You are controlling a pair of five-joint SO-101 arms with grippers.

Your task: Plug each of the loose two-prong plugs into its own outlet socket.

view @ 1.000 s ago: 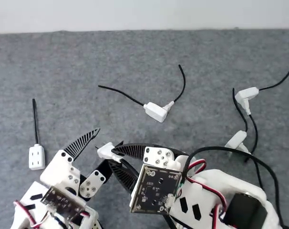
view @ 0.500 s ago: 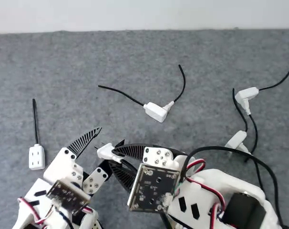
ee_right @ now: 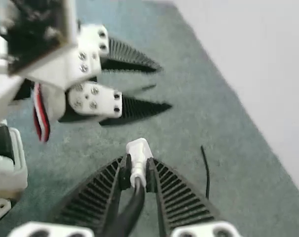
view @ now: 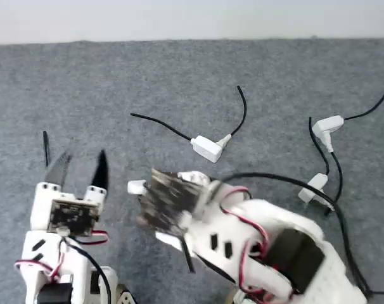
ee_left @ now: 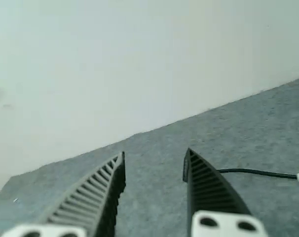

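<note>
Grey carpet (view: 179, 76): right jaws clamped on white plug (ee_right: 138, 154), left jaws apart nearby

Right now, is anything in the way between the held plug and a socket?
Yes: the left gripper, open, stands close beside the plug that the right gripper holds, on its left. A black cord runs under that gripper, so a socket may lie beneath it, hidden.

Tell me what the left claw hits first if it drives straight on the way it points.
Nothing near: the open left claw points over bare grey mat toward the white wall. The black cord lies just beside that line, not in it, though depth is unclear.
</note>
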